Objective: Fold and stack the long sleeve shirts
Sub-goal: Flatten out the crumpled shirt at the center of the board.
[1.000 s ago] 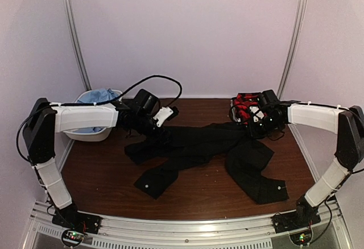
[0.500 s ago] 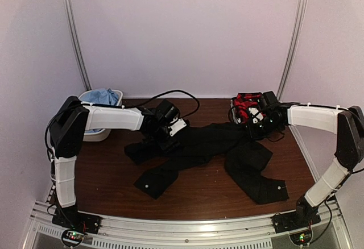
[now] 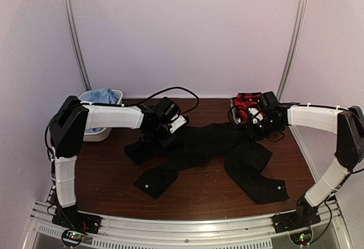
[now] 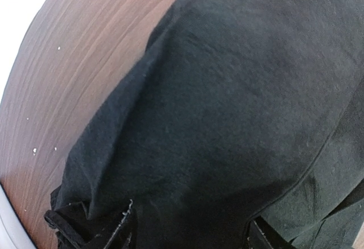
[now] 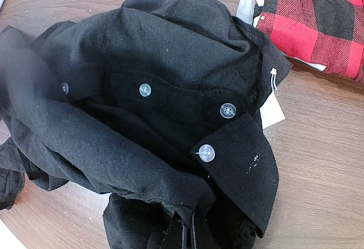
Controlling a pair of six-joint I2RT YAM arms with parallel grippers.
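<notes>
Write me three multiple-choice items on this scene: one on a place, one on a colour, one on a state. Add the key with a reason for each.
1. Where is the light blue shirt?
A. In the white tub at the far left of the table
B. On the floor
C. Hanging from the back wall

2. What colour is the shirt spread across the middle of the table?
A. White
B. Black
C. Green

3. How do the jaws of the right gripper stand?
A. Wide open over bare wood
B. Open around a cup
C. Shut on the black shirt

Key:
1 A: blue cloth shows inside the tub's rim.
2 B: the top view shows dark cloth with its sleeves splayed.
3 C: the right wrist view shows the jaws pressed together with black cloth pinched between them.
</notes>
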